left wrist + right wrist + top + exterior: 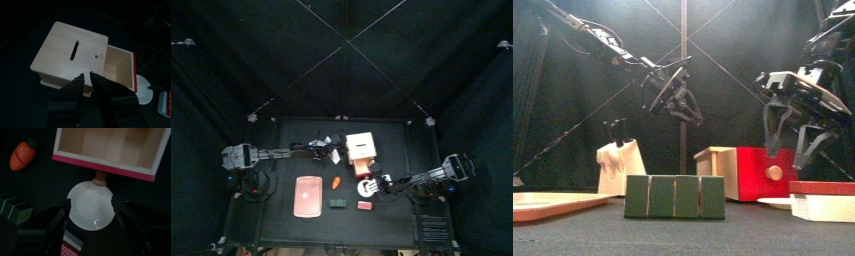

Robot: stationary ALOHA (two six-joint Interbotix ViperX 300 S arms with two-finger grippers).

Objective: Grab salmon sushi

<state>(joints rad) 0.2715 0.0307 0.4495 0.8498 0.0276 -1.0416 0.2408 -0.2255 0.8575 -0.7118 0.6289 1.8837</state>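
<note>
Salmon sushi, a white rice block under a red-pink slab (365,205), is lying near the table's front edge, topping up, long axis running side to side. The right gripper (90,208), jaws spread wide, is hovering over the round white plate (90,208). It likely needs moving forward and closing across the sushi's narrow width. The left gripper (87,77), jaws nearly pressed together, is hanging above the pale wooden box (70,52).

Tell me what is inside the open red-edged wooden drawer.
In the right wrist view, the drawer shows only bare light wood inside; nothing lies in the visible part. Its far portion runs out of view, so that part cannot be checked. A white plate lies just outside its red front.
</note>
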